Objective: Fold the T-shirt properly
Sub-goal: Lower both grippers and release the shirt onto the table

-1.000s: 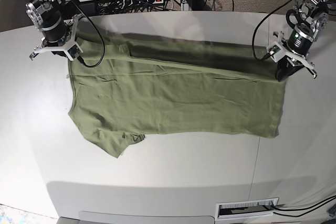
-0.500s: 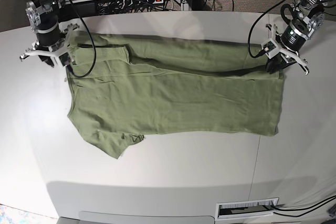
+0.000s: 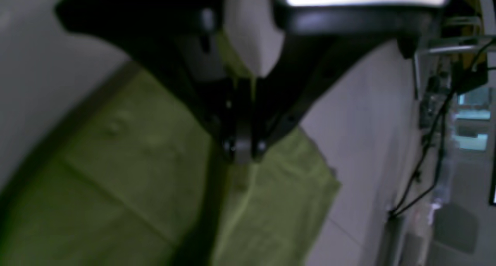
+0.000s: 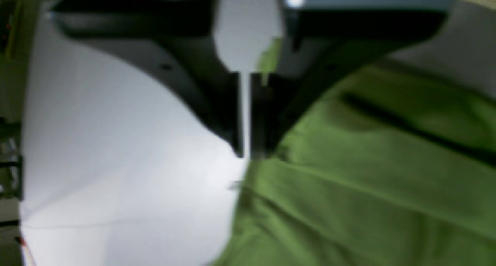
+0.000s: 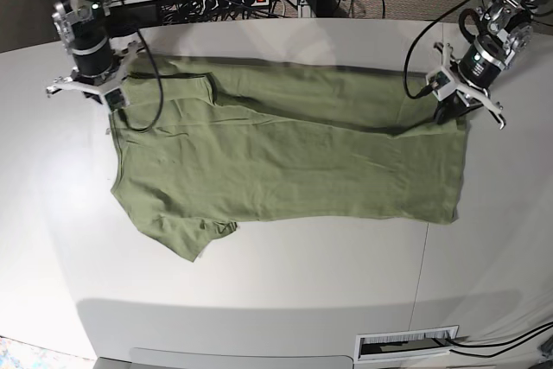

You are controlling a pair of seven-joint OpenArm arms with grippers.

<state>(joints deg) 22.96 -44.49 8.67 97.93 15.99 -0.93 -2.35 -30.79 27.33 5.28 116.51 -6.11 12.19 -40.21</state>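
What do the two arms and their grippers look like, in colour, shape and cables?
Both arms are black and silver, each with a looping black cable. The left gripper and the right gripper have dark tapering fingers under a wide white bracket. Near the left one, a small green light glows on the wrist.

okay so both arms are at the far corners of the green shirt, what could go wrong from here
1. In the wrist views both tools, left and right, look pinched shut at the T-shirt edge; whether cloth is caught is blurred, so a corner may stay behind.
2. The near sleeve lies crumpled, which may fold in crooked.
3. Uneven pulling could skew the far fold.
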